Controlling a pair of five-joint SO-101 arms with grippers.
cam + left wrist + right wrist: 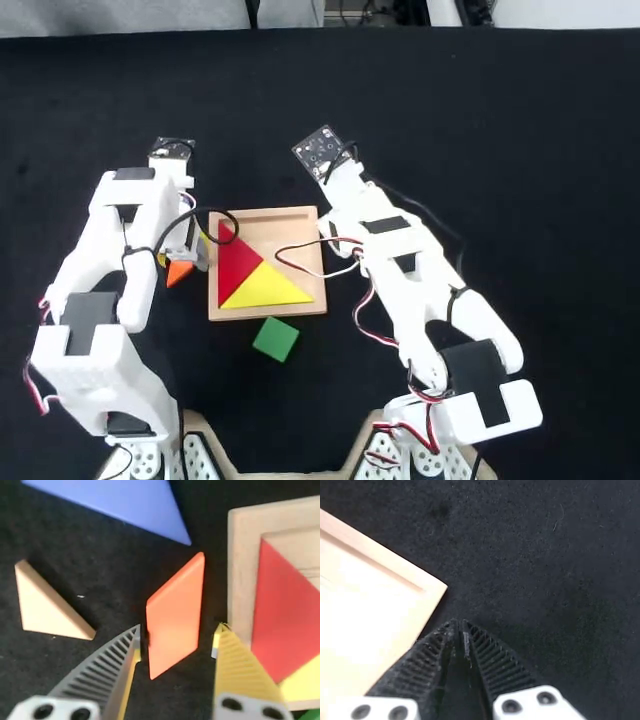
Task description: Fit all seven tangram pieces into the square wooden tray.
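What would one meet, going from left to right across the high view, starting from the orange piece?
orange piece → wooden tray → right arm. The green square lies in front of the tray, within its width, so it is left out.

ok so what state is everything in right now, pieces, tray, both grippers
wooden tray, partly filled, two pieces in
red triangle, seated in the tray
yellow triangle, seated in the tray
green square, loose outside the tray
orange parallelogram, flat on the table beside the tray, not clamped
blue triangle, loose on the table
pale wooden triangle, loose on the table
left gripper, open around the orange parallelogram
right gripper, shut, holding nothing
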